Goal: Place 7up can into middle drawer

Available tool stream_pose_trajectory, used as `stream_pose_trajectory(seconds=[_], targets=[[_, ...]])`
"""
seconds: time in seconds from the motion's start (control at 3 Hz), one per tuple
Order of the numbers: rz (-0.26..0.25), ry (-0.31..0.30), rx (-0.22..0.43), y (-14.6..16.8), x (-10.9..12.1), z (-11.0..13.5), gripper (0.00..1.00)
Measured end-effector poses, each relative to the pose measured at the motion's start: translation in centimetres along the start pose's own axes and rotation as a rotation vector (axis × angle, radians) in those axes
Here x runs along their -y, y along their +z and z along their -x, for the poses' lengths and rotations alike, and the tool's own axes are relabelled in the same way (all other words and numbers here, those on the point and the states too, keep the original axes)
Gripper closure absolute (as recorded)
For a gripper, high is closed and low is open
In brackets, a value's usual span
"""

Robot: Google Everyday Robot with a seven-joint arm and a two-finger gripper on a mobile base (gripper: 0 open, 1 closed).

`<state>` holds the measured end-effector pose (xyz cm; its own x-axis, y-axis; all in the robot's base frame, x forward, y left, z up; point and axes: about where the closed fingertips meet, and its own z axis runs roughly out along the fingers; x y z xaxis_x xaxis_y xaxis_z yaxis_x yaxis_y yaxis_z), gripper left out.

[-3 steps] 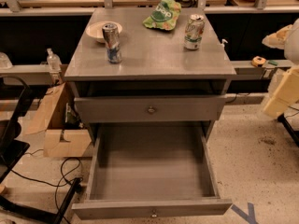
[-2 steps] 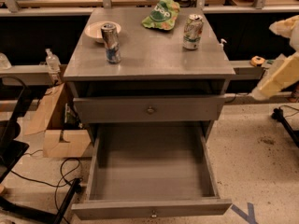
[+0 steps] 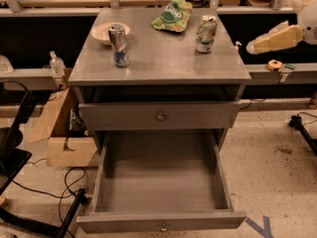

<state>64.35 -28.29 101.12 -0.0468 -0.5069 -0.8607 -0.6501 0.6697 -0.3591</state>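
Observation:
The 7up can [image 3: 206, 33], whitish with green markings and a silver top, stands upright on the back right of the grey cabinet top [image 3: 163, 61]. My gripper [image 3: 257, 45], cream-coloured, hangs in the air to the right of the cabinet at about the can's height, apart from it and pointing left. Below the top is a dark open slot. Under that, the drawer with a round knob [image 3: 160, 116] is shut. The lowest drawer [image 3: 161, 180] is pulled out with nothing in it.
A slim silver-and-blue can [image 3: 118, 44] stands at the left of the top in front of a white bowl [image 3: 103, 32]. A green chip bag [image 3: 173, 15] lies at the back. A cardboard box [image 3: 64, 138] and cables lie on the floor to the left.
My gripper has moved left and towards the back, staying at about the same height. The cans, the bag and the drawers have not moved.

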Motion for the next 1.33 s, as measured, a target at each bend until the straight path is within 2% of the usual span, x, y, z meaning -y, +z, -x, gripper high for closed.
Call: stream_pose_trajectory(seconds=[0.33,0.67,1.0,1.33], targets=[[-0.083,0.142,0.125,2.3,2.3,0.1,0.0],[-0.115,0.151,0.143,2.7,3.0,0.4,0.0],[-0.096,0.132,0.163,4.2,2.4,0.7,0.0],[-0.085,0.093,0.192,8.4,3.2,0.9,0.0]])
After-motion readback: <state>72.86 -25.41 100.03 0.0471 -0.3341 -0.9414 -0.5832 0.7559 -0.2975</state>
